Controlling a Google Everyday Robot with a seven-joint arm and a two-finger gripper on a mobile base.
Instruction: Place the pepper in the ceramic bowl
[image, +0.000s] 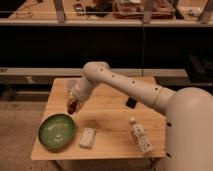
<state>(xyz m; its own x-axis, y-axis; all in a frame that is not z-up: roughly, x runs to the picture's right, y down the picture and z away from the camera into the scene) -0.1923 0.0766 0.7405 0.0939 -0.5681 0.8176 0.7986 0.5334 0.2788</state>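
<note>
Here the bowl (57, 131) sits at the lower left of the table (110, 112), and the pepper (73, 106) hangs just up and right of its rim, pinched in the jaws of the gripper (72, 103) at left of centre. The jaws look narrow, closed on the pepper.

Risks, as I judge them: a release now would likely drop the pepper on the table beside the rim, since it seems not yet over the bowl. A low approach could clip the rim and push the bowl toward the table's left edge. The pale block (87, 137), right of the bowl, lies near that path. The bottle (140, 138) at lower right is well apart.

The cup (70, 85) is mostly hidden behind the wrist. The pepper's grip depth and its height above the table are hard to make out.
</note>
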